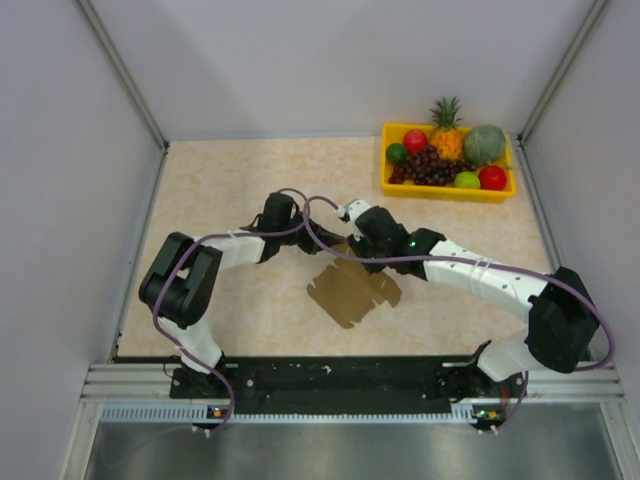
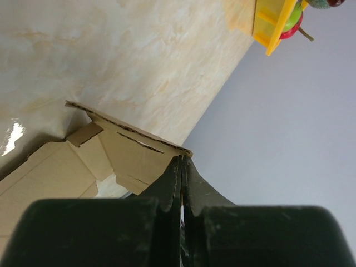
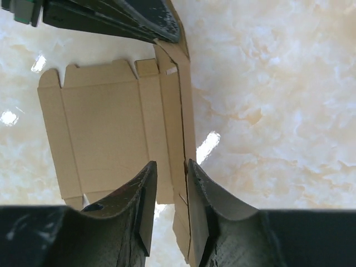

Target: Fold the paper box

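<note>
Clamping the paper box (image 3: 100,128) flap in the left gripper (image 2: 182,159), straddling it unclenched with the right gripper (image 3: 171,164), ideally creasing slowly tbh.

The paper box (image 3: 100,122) is plain brown cardboard, matt, with its fluted core showing along the cut edge leading into the left gripper (image 2: 182,161) jaws. The right gripper (image 3: 171,167) has black matt plastic fingers (image 3: 142,206), scuffed pale. Below the jaws, the marble-patterned tabletop (image 3: 267,83) is smooth and glossy, with glare spots.
</note>
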### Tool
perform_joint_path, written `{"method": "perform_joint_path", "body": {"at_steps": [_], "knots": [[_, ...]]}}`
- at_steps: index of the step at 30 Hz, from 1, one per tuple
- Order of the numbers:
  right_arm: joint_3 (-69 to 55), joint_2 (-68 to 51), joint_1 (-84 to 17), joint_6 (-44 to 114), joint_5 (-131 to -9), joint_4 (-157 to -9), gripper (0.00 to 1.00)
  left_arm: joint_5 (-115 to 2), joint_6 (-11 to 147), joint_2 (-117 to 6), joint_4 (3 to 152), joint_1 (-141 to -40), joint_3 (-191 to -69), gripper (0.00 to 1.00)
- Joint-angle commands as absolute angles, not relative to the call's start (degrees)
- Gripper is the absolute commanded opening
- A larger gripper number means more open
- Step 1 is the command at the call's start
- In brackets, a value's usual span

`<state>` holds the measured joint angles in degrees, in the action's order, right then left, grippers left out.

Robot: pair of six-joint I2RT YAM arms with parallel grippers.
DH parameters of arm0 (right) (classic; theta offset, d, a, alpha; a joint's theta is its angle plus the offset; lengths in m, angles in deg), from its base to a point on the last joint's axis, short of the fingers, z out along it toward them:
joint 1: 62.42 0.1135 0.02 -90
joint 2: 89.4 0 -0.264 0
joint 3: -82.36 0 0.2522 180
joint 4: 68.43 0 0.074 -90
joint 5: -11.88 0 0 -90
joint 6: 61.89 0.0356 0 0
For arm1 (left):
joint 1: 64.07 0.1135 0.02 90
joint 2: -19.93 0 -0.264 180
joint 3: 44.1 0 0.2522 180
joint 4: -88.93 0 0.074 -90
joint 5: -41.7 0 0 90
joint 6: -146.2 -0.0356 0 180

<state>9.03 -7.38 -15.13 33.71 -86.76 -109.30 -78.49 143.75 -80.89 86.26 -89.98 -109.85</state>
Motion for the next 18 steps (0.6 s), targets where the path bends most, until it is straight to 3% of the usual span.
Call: {"method": "perform_joint_path", "body": {"at_steps": [1, 11, 13, 14, 18], "knots": [[5.24, -5.12, -11.27, 30.57, -95.42, -110.49, 0.28, -79.67, 141.89, -80.62, 93.18, -89.74, -108.75, 0.0], [3.56, -1.07, -5.65, 28.37, -108.34, -110.49, 0.19, -81.78, 141.37, -81.67, 99.34, -89.56, -106.64, 0.0], [3.39, -0.63, -4.86, 28.37, -109.92, -110.32, 0.11, -82.05, 141.28, -81.85, 100.74, -89.47, -106.46, 0.0], [3.39, -0.02, -3.63, 28.46, -112.11, -110.23, 0.01, -82.22, 140.67, -82.02, 101.01, -89.38, -106.38, 0.0], [3.82, 2.26, -0.29, 29.33, -119.24, -109.35, 0.0, -83.19, 138.56, -82.73, 103.55, -89.03, -106.11, 0.0]]}}
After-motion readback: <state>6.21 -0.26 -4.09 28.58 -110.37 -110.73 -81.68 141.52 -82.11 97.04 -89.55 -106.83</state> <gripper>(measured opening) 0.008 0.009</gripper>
